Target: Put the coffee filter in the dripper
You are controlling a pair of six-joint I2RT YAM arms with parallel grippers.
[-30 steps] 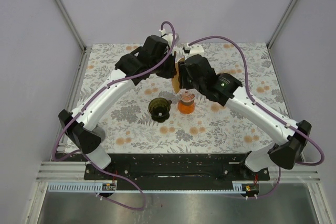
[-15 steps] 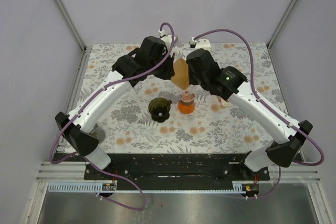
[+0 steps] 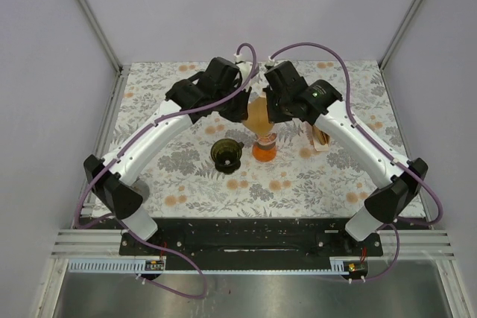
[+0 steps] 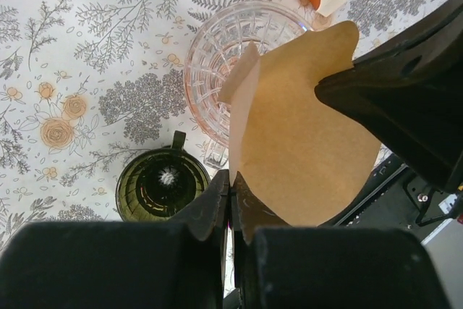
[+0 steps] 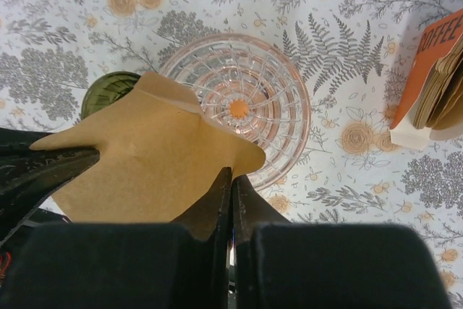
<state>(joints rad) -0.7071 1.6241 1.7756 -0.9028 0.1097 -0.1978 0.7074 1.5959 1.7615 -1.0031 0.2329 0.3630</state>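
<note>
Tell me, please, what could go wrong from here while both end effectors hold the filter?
1. The left end effector and right end effector pinch opposite edges of the filter; pulling apart might tear it.
2. The filter looks nearly flat and off-centre over the dripper; released now, it may catch the rim or drop by the green cup.

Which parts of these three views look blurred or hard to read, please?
Left wrist: the near black left claw is soft, the brown paper coffee filter sharp. Right wrist: the right claw blurs, the clear ribbed glass dripper is crisp. Top external: even light, no glare.
</note>
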